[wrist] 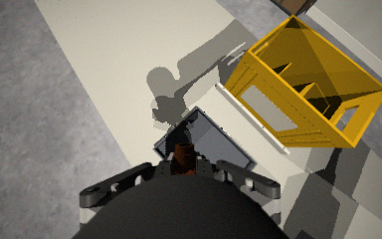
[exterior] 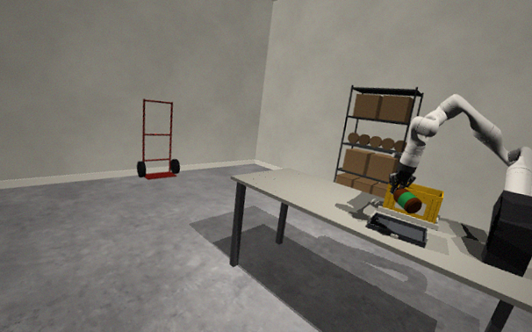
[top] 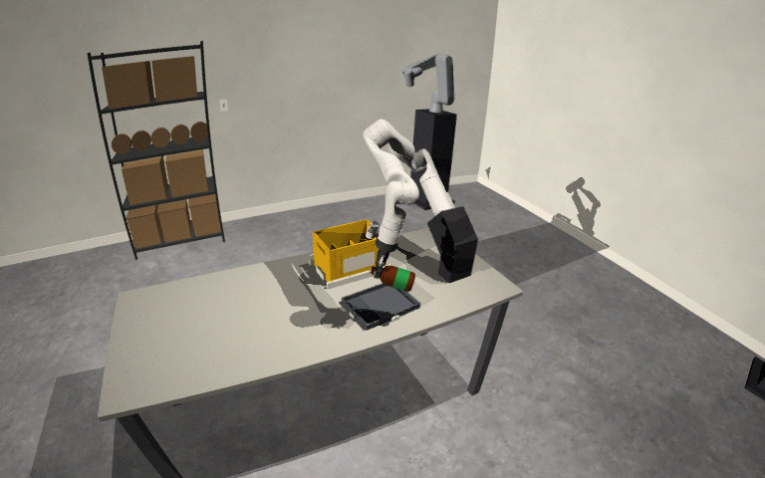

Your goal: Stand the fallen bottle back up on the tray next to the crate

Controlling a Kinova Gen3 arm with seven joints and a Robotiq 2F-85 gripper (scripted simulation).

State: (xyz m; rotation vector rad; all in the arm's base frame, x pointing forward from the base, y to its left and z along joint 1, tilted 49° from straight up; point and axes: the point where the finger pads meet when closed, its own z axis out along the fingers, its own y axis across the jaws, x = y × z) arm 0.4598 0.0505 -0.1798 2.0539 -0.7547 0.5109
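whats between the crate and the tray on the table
A low white strip runs between the crate and the tray, along the crate's side; the wrist view shows it best.

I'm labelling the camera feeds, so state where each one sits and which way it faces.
Top: high off the table's long side, looking obliquely down at the yellow plastic crate and dark shallow tray; the white arm shows down to its black gripper.
Exterior: lower, off the same side, looking across the table; arm and gripper show.
Wrist: on the arm's end, looking past the gripper, whose fingers and dark housing fill the bottom.
Top and exterior share the brown shelved boxes.
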